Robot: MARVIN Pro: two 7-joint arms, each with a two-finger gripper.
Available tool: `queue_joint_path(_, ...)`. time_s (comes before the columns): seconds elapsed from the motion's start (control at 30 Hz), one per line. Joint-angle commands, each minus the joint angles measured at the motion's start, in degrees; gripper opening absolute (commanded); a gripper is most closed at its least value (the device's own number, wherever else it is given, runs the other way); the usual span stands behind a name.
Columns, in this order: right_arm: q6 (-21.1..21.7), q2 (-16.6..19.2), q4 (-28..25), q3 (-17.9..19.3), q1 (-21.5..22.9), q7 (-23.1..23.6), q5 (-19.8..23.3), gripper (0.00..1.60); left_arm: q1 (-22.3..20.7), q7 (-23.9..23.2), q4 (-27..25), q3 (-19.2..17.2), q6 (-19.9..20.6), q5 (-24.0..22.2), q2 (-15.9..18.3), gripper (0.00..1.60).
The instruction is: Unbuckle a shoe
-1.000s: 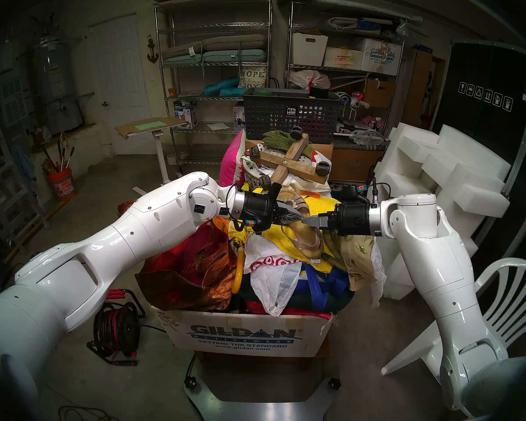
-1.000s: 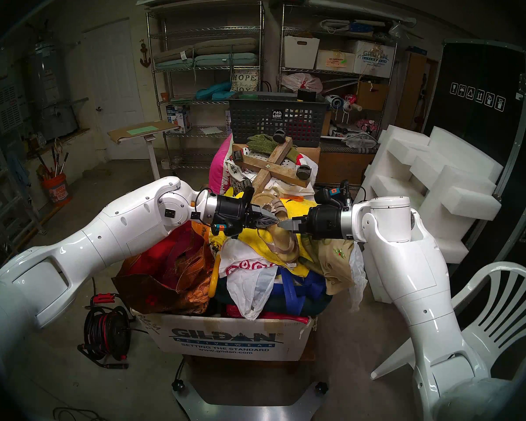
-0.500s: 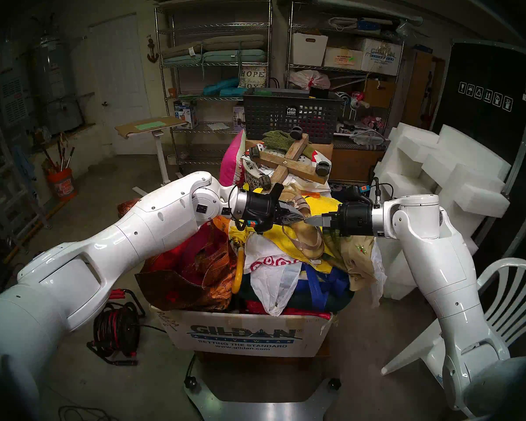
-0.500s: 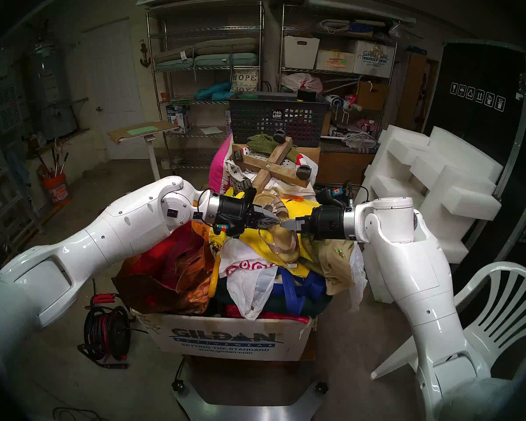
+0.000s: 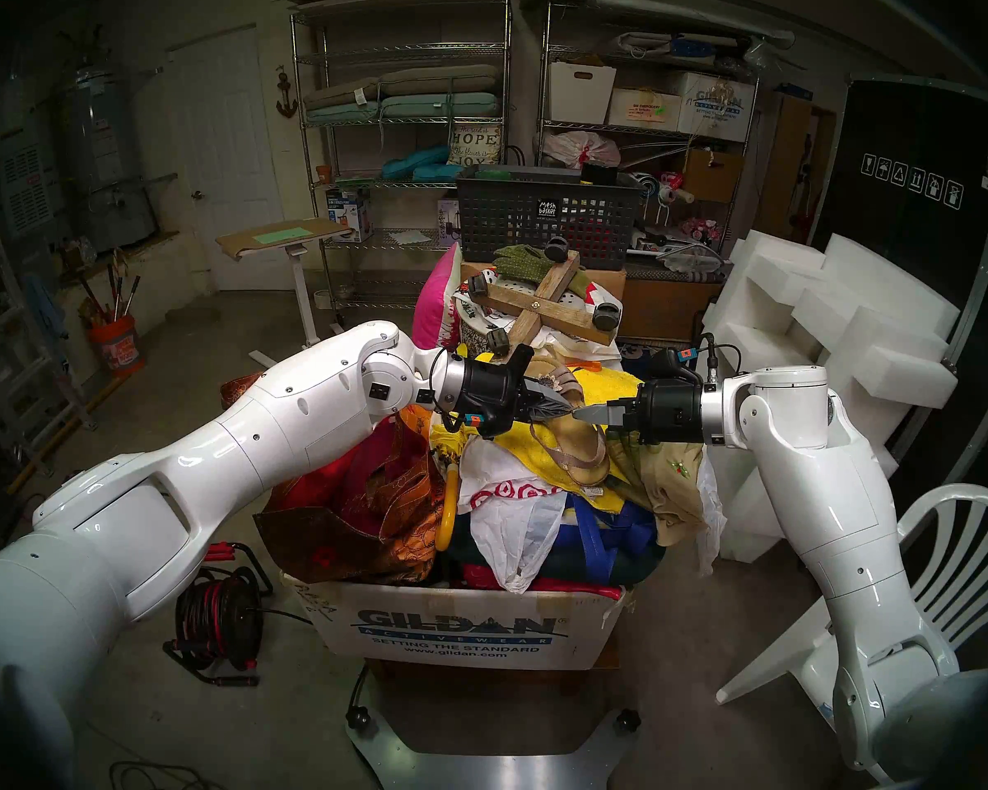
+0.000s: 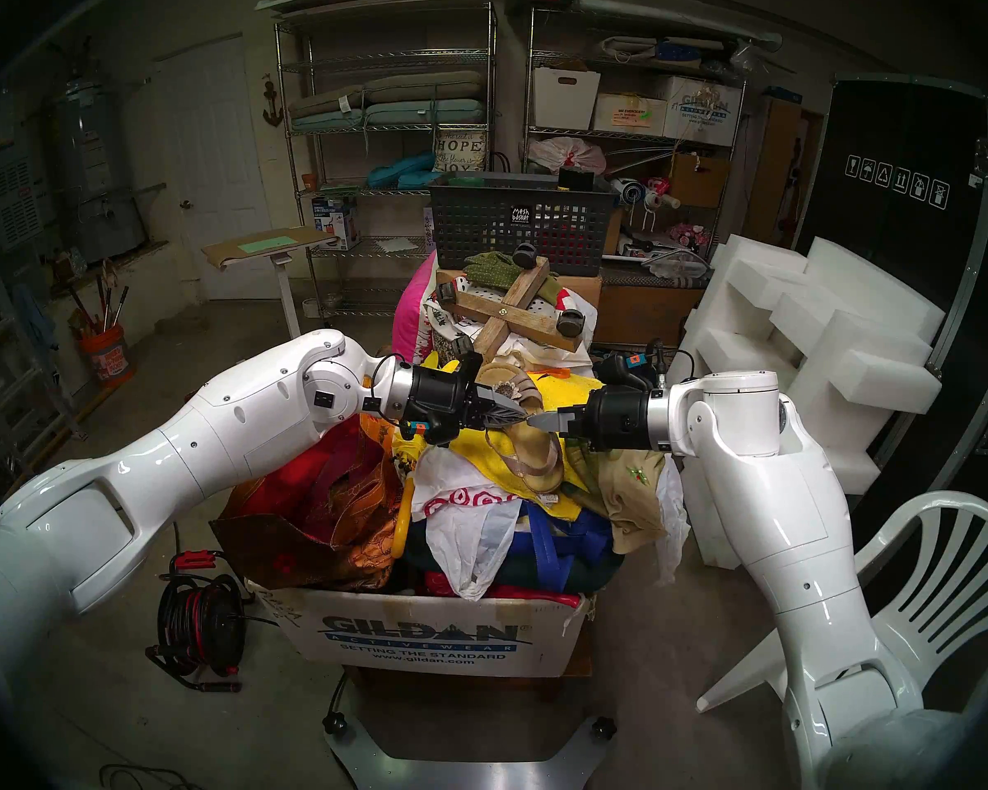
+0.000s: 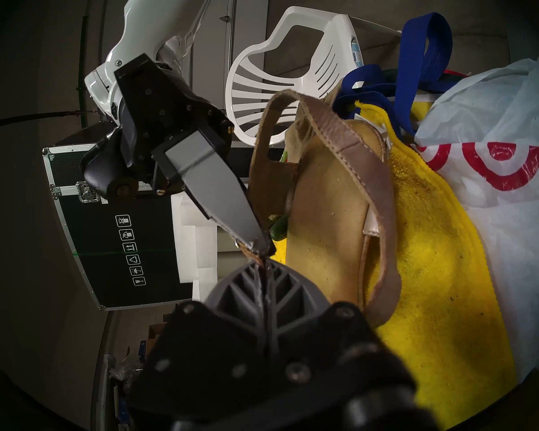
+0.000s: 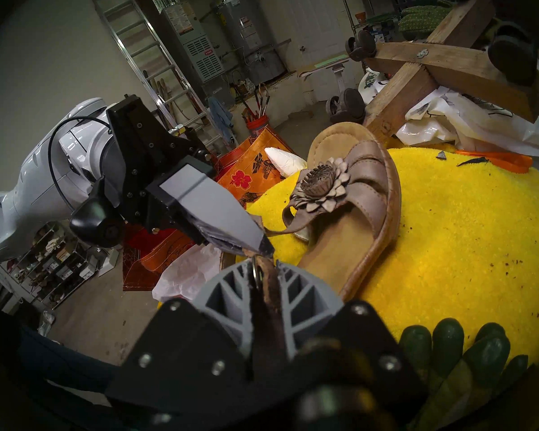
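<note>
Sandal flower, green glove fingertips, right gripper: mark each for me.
sandal flower (image 8: pixel 319 186), right wrist view, on the flower's dark centre.
green glove fingertips (image 8: pixel 447 338), right wrist view, on a middle fingertip.
right gripper (image 7: pixel 257 245), left wrist view, at the closed tips pinching the ankle strap (image 7: pixel 349 141).

- We see dim indoor light and dark fisheye rims curving every frame's edges.
- Glare streaks the left arm (image 5: pixel 184 464), lower left.
- Wrist views blur along the bottom.
</note>
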Motion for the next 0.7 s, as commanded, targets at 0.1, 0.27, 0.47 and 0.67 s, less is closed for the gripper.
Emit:
queue_joint_path(0.1,-0.39,0.54,-0.37,2.23,1.42,-0.1,0.62,0.19,-0.17,-0.87,-0.38,-0.93,0.39,-0.46,3.85,0.0)
queue_joint_path(0.27,-0.46,0.52,-0.22,2.17,1.45,-0.14,0.67,0.14,-0.09,-1.05,-0.53,-1.1,0.6,-0.43,4.63,0.0)
queue_joint_path(0.47,-0.48,0.37,-0.11,2.16,1.51,-0.23,0.86,0.47,0.14,-0.91,-0.45,-1.17,0.82,0.04,5.28,0.0)
queue_joint_path(0.67,0.01,-0.16,-0.41,2.88,1.04,0.22,1.77,1.01,0.09,-0.17,-0.47,-1.67,1.47,0.42,4.62,0.0)
